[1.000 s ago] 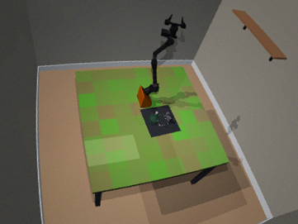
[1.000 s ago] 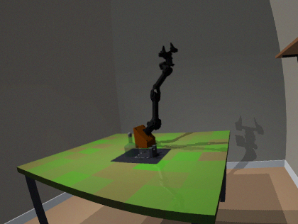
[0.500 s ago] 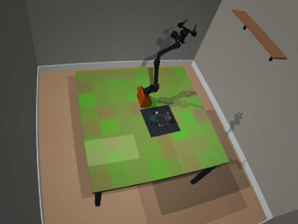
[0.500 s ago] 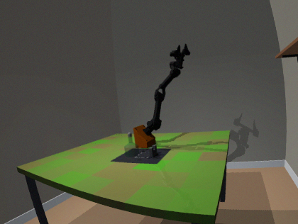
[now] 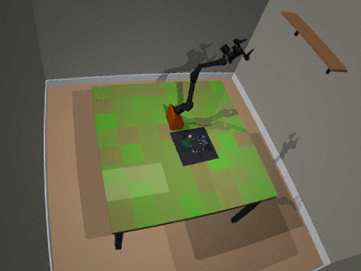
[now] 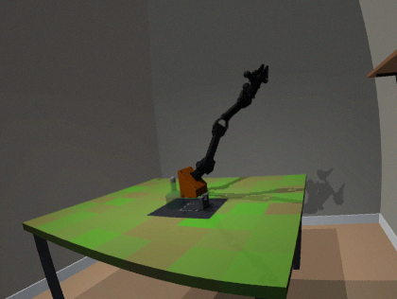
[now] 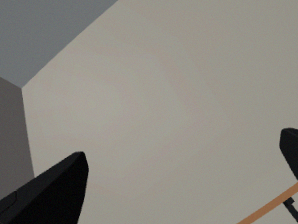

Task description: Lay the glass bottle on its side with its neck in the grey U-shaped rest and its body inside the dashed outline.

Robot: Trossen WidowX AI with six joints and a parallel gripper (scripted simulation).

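From the top, the bottle (image 5: 186, 143) (image 6: 173, 195) stood on the dark mat (image 5: 192, 155) (image 6: 163, 212). In the outside view, it was upright, left of the grey rest (image 6: 205, 202). In the wrist view, the gripper's (image 5: 244, 52) (image 6: 265, 72) (image 7: 184, 145) fingers were wide apart, holding nothing.

- The table (image 5: 141, 213) (image 6: 156, 246) is seen steeply from above in the top view.
- It is viewed lower and nearer from outside.
- From the wrist, the wall (image 7: 150, 100) is faced; the shelf (image 5: 315, 42) (image 6: 385, 67) (image 7: 270, 204) is shared.
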